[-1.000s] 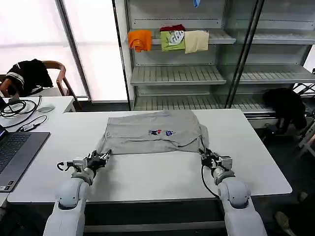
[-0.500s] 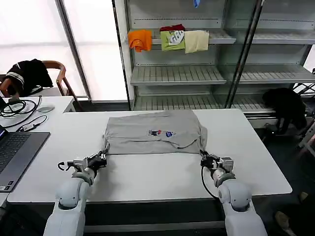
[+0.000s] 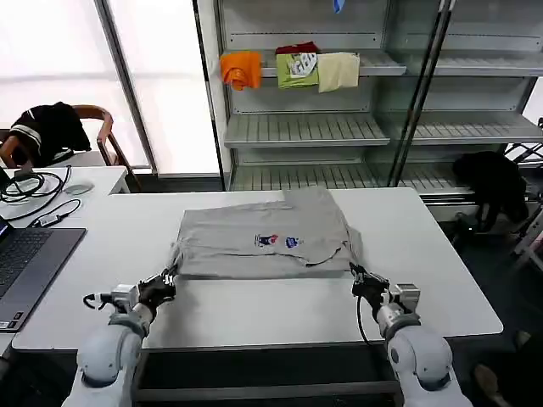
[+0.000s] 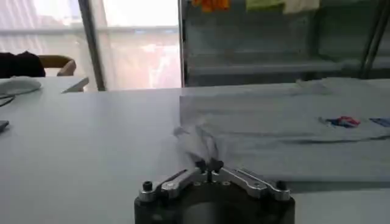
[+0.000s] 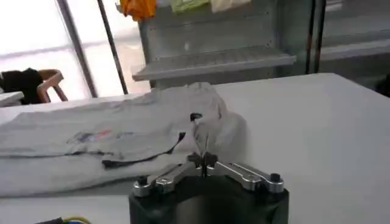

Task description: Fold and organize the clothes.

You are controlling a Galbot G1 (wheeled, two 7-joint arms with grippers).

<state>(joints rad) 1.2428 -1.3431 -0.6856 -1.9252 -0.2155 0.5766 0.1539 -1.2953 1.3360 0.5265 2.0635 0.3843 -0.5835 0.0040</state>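
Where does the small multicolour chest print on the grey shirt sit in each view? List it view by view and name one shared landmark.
Head view: the chest print sits near the middle of the grey shirt, between the two arms.
Left wrist view: the print shows near the picture's right edge.
Right wrist view: the print shows left of centre.
Shared landmark: the orange garment on the shelf behind.

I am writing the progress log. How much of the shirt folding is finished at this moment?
Partly done: the grey shirt lies on the white table as a wide rectangle, sleeves already tucked in. In hand: the left gripper and right gripper each pinch a near corner of it. Left: further folds and putting it away.
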